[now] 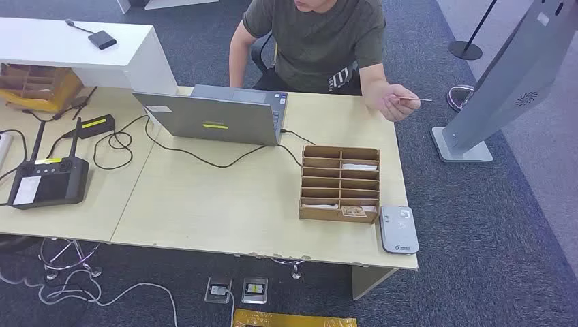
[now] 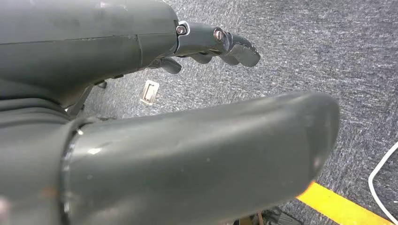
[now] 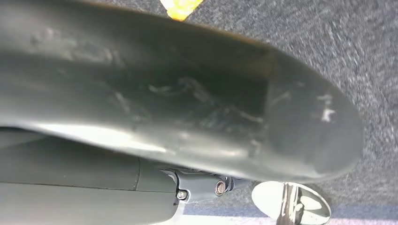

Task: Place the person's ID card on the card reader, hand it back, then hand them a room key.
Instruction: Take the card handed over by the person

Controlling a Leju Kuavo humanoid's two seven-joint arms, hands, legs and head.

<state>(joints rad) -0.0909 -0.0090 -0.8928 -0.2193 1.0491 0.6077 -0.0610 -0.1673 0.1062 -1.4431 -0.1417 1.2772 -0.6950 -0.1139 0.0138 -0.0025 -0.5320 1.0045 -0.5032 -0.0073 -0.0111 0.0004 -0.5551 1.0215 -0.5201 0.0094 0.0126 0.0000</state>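
bare desk (image 1: 225, 204) before laptop (image 1: 218, 116), organizer (image 1: 339, 182) rightward

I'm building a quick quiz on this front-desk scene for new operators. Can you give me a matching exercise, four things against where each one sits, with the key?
Things:
1. ID card
2. card reader
3. laptop
4. wooden slotted organizer

Places:
A. flat on the desk's near right corner
B. held in the person's hand, out past the desk's far right edge
C. on the desk between the laptop and the card reader
D. open at the desk's far edge, in front of the person

Pairs: 1-B, 2-A, 3-D, 4-C
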